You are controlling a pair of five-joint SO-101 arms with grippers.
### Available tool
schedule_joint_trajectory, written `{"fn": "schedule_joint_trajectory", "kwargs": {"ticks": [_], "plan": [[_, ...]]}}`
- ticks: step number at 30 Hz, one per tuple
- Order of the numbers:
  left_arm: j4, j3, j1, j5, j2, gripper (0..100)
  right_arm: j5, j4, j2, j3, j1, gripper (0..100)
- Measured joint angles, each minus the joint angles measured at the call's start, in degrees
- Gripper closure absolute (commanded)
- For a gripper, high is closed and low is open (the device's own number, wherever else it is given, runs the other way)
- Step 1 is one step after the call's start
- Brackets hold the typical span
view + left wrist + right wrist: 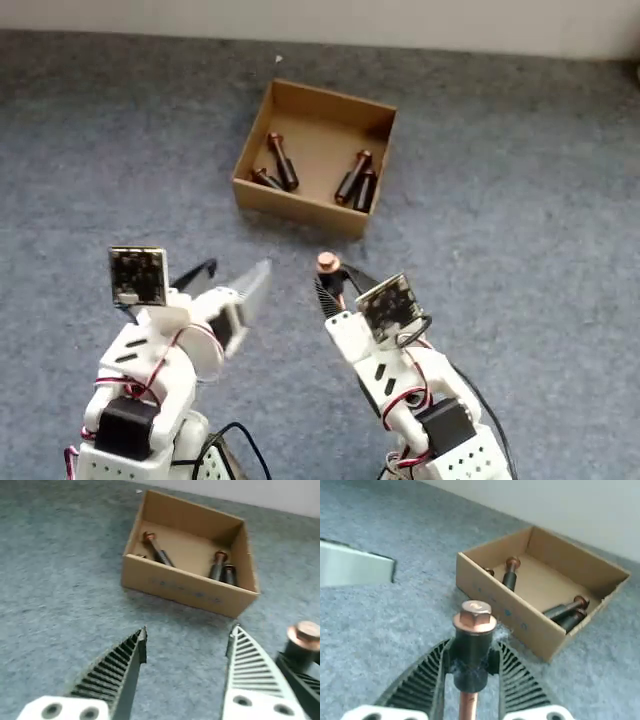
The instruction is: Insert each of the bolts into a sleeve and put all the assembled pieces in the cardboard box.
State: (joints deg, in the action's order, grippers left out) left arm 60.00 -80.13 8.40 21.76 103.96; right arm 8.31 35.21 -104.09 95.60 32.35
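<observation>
Cardboard box (pixel 300 205) stands open-topped on the grey carpet (pixel 520 200), beyond both arms and roughly midway between them.

Near row, left to right:

1. Left gripper (pixel 228 280) hangs over bare carpet, short of the box's near-left corner, and points toward the box. Its jaws stand wide apart with nothing between them. In the left wrist view the gap between the toothed fingers (pixel 120 665) shows carpet, and the box lies straight ahead.
2. Right gripper (pixel 330 285) sits just beside the left one, short of the box's near wall. Its jaws are clamped on a black sleeve (pixel 470 660), which is held upright. A bolt (pixel 474 617) is seated in this sleeve. Its copper hex head and flange rest on the sleeve's upper end, and a copper shank protrudes from the lower end, between the fingers. The held piece is clear of the carpet and outside the box.

Box contents, left to right:

1. Four assembled pieces (pixel 282 160) lie flat on the box floor, each a dark sleeve; copper heads show on some.
2. Two lie in the left half. The longer one runs at an angle with its copper head toward the far wall. The shorter one lies close against the near-left corner.
3. Two lie in the right half, side by side and touching, angled alike, near the right wall.
</observation>
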Motion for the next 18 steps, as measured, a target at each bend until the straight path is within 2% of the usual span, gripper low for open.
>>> {"fn": "schedule_joint_trajectory", "kwargs": {"ticks": [4, 8, 13, 18], "plan": [[0.00, -5.10, -6.95, 0.00, -0.09, 87, -1.41, 1.85, 0.00, 0.00, -4.04, 99.4], [0.00, -10.29, -9.58, -1.05, -0.09, 99, -1.49, 3.78, 0.00, -0.97, -6.77, 99.4], [-0.62, -15.56, -9.85, -6.33, -0.26, 99, -1.49, 4.92, 0.70, -7.12, -7.03, 99.4], [-2.29, -15.82, -9.85, -8.18, -0.18, 99, -1.49, 4.31, 11.16, -14.86, -7.12, 99.4]]}}
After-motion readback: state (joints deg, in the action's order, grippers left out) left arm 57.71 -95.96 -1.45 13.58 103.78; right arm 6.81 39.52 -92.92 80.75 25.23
